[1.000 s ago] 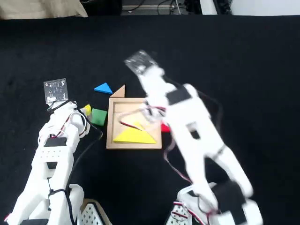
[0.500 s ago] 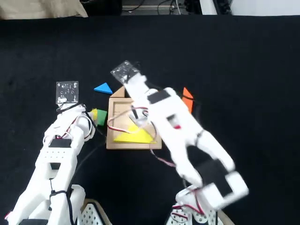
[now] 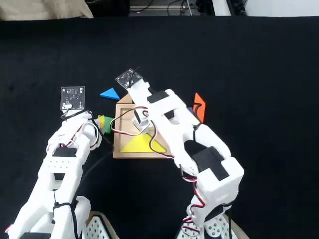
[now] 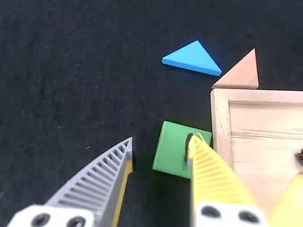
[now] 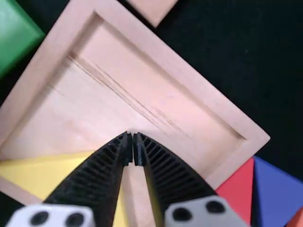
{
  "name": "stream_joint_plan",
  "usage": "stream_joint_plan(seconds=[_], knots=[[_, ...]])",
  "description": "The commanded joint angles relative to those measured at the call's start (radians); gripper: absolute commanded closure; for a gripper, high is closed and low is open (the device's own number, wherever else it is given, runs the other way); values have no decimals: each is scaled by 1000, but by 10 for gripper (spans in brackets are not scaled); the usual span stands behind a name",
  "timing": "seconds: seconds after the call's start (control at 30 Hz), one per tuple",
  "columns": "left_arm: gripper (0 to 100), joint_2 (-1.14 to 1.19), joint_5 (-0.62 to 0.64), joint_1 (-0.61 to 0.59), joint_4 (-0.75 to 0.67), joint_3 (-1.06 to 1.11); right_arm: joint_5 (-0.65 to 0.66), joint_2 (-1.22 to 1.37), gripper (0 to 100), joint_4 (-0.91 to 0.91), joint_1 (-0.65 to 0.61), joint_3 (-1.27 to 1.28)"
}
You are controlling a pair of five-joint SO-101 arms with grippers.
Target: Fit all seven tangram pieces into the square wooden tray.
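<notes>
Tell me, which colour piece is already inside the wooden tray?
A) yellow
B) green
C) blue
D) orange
A: the yellow triangle lies flat inside the wooden tray, while the blue triangle, green square and orange piece sit outside it on the black table.

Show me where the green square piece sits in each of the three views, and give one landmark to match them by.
High view: green square on the black cloth beside the wooden tray, on the left arm's side.
Left wrist view: green square beside the wooden tray's outer wall, between the left gripper's open fingers.
Right wrist view: green square just outside the wooden tray's rim.
Shared landmark: the wooden tray.
</notes>
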Motion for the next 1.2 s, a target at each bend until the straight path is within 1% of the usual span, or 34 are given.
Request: stream_joint_plan(seconds=[0.0,0.07,0.13,0.2,0.27,0.33,0.43,0.57,0.67,0.73,0.8,0.83,0.87,0.93,1.0,1.07,1.17], knots=[[809,-11,-9,13,-17,-16,-8,-19,988,29,-12,-42],[809,-11,-9,13,-17,-16,-12,-70,988,40,9,-38],[809,-11,-9,13,-17,-16,-20,-163,988,75,58,-30],[805,-11,-9,18,-17,-19,-64,-291,988,89,129,8],[805,-11,-20,48,-6,-41,-104,-426,988,69,215,84],[804,-3,-92,94,55,-77,-135,-538,988,2,304,193],[804,3,-199,237,222,-163,-144,-624,987,-124,397,352],[804,38,-354,456,440,-348,-146,-607,987,-158,503,389],[804,95,-402,576,552,-506,-241,-556,987,-193,614,372],[804,152,-399,616,588,-584,-282,-510,987,-206,661,360],[804,213,-384,619,585,-618,-262,-469,987,-201,666,349],[804,236,-353,615,568,-616,-239,-456,987,-196,657,349],[804,259,-310,599,548,-605,-209,-447,987,-175,640,340],[804,290,-201,553,489,-565,-101,-452,987,-112,592,335],[804,285,-117,461,416,-503,34,-470,987,-38,526,332],[804,258,-71,348,345,-443,141,-499,987,15,466,337],[806,199,-35,162,227,-328,198,-521,985,54,399,338]])
